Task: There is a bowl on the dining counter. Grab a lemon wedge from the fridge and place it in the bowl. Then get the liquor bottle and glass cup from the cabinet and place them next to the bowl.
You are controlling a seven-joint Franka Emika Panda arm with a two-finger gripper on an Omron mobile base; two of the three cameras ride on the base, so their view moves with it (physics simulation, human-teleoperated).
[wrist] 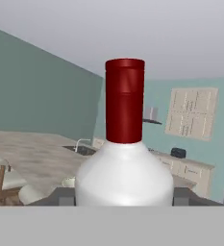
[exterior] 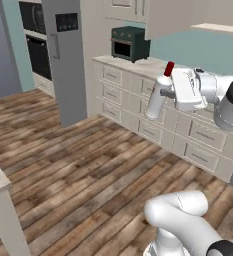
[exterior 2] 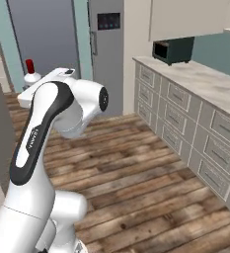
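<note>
Closest to the hand camera, the liquor bottle (wrist: 124,168) was seen large and upright, its white shoulders rising between the fingers (wrist: 60,196), which were pressed against its two sides and pinching it high on the body; the red cap (wrist: 125,101) stood above them. From the left base view the bottle (exterior: 156,97) was held tilted in the air at the end of the arm, cap uppermost, in front of the cream drawers (exterior: 198,135) and well above the wooden floor (exterior: 88,165). A dark green toaster oven (exterior: 130,43) was set on the pale surface (exterior: 138,65) behind it, and the grey fridge (exterior: 63,60) stood further left beside the black ovens (exterior: 35,40). From the right base view only the cap and neck (exterior 2: 30,69) could be made out behind the white arm. Beyond the bottle in the hand view, the marbled dining surface (wrist: 36,153) was spread out, with a wooden stool (wrist: 0,180) at its edge.
</note>
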